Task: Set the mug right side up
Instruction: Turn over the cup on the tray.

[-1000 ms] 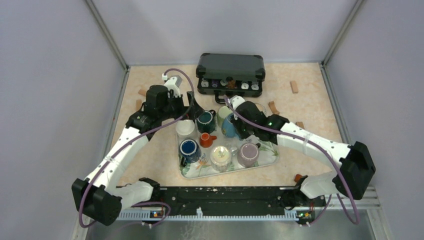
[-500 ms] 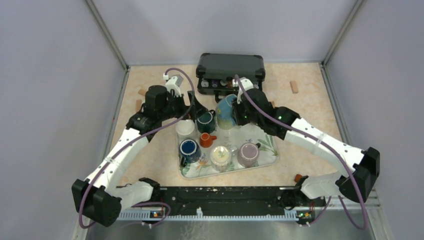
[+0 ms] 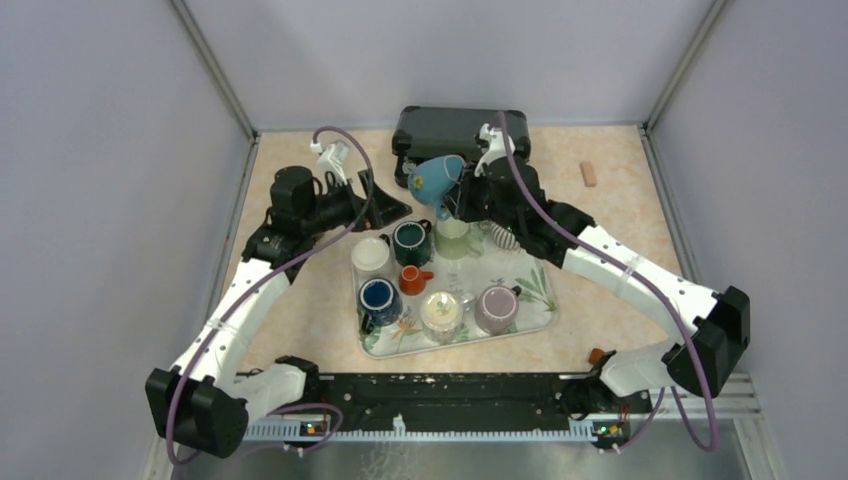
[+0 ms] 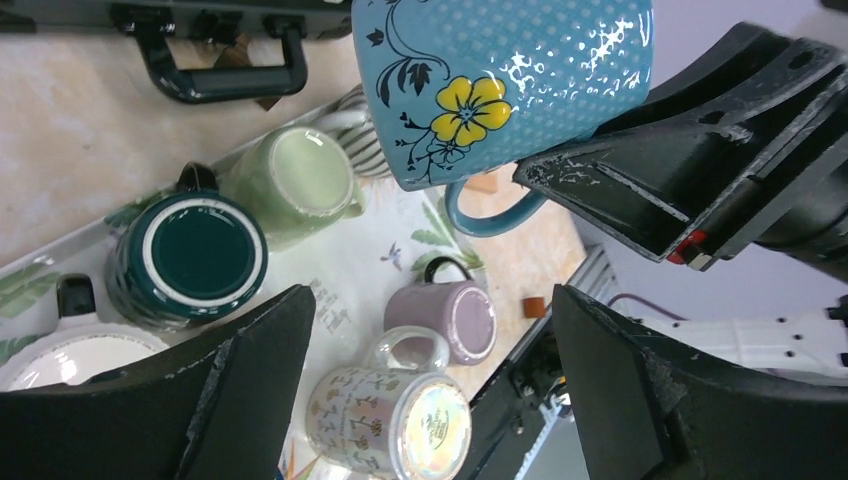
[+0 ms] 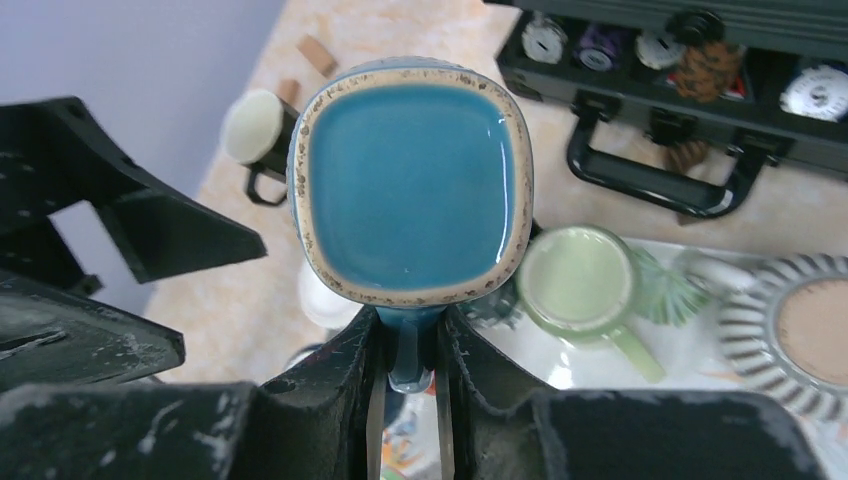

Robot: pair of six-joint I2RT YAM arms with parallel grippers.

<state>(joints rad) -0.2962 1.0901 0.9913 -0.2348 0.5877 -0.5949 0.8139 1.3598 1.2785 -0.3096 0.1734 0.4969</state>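
Tabletop (image 3: 620,230): one tray (image 3: 538,292); right gripper (image 5: 408,335) clamps one blue mug (image 5: 410,180); left gripper (image 4: 430,302) gapes.

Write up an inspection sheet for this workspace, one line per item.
Surface: beige table; floral tray crowded with other mugs.
Job's things: blue flowered mug, tilted and held by its handle above the tray's far edge.
Clutter: black case at the far edge; wooden block to its right.
End effectors: right end effector shut on the mug's handle; left end effector open and empty, beside the mug.
Cables: purple cable looped along each arm.
Surroundings: grey walls on three sides; nothing else seen.
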